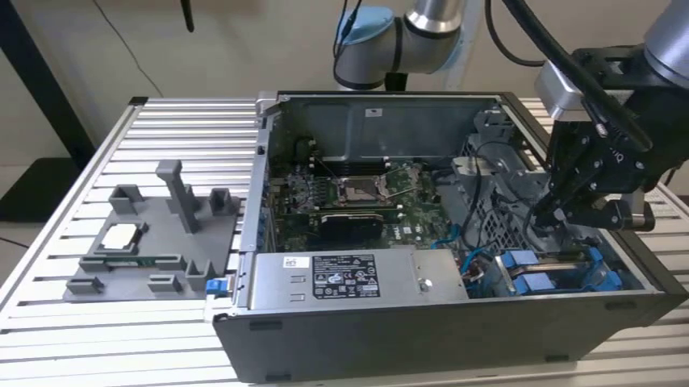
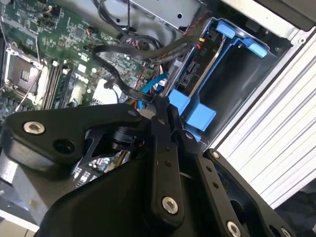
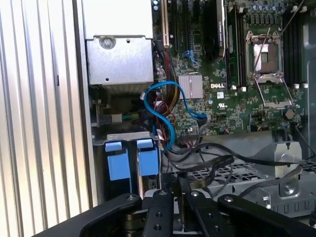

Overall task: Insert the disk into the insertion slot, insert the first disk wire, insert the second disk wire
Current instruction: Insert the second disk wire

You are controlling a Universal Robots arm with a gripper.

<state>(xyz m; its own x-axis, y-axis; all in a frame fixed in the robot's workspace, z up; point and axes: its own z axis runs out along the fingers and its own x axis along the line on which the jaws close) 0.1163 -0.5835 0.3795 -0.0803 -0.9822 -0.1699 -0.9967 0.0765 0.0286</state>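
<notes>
The disk (image 1: 544,278) lies in its blue carrier frame (image 2: 224,64) inside the insertion slot (image 1: 490,222), at the front corner of the case on the exterior view's right. My gripper (image 1: 560,216) hangs just above that bay. Its black fingers (image 2: 160,128) are pressed together on a thin black disk wire (image 2: 123,84), which loops away over the motherboard. In the first wrist view the gripper (image 3: 181,185) sits over a tangle of black wires (image 3: 212,160), beside the carrier's two blue tabs (image 3: 118,165). A blue data cable (image 3: 165,116) curls close by.
The open computer case (image 1: 431,339) stands on a slatted aluminium table (image 1: 183,129). A grey labelled power-supply box (image 1: 344,278) lies at the case's front, and the motherboard (image 1: 356,197) behind it. A grey fixture plate (image 1: 151,242) with upright posts lies at the exterior view's left.
</notes>
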